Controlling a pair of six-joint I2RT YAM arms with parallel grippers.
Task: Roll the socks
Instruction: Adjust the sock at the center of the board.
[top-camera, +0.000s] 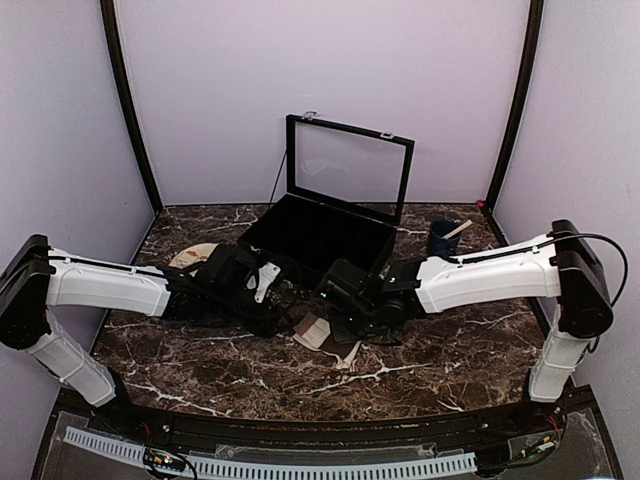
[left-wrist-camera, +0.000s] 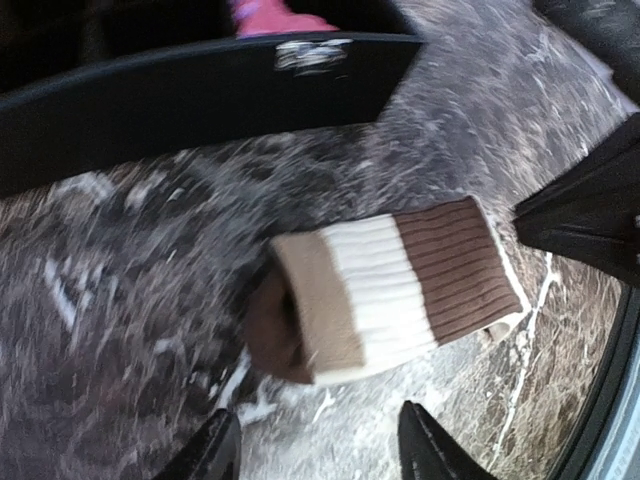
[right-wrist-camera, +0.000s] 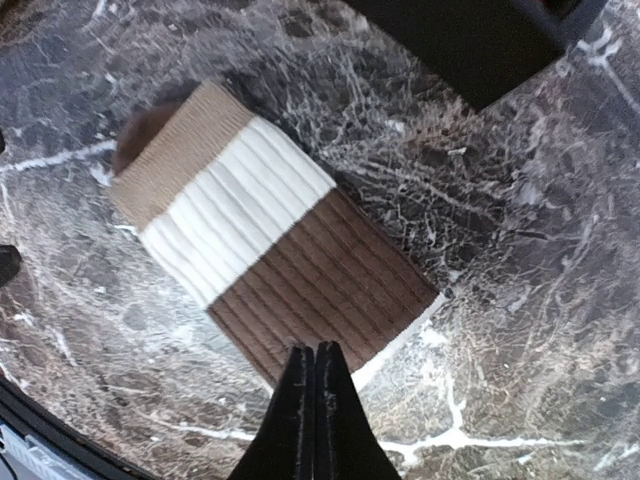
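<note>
1. Two socks in all. The cream-beige sock (right-wrist-camera: 270, 265) with brown bands lies flat on the table (top-camera: 200, 370), just in front of the black case (left-wrist-camera: 200, 95). Only a scrap of the pink sock (left-wrist-camera: 270, 15) shows, inside that case.
2. Two claws work over the beige one. The left claw (left-wrist-camera: 318, 420) hangs spread, near the sock's tan end and gripping nothing. The right claw (right-wrist-camera: 315, 365) has its fingers pressed together, tip at the brown cuff's edge. I cannot tell whether it pushes on the fabric.
3. The step in hand looks like the rolling of the beige sock. It sits as a short, thick bundle with a dark end tucked under at the tan side, so I'd judge the roll begun but not finished.
4. Next, one claw should pin an end while the other pinches the opposite edge and turns it over. The knit is soft and could spring back.
5. Otherwise there is one leaf-patterned plate (top-camera: 190, 257) and one blue cup (top-camera: 443, 238).
</note>
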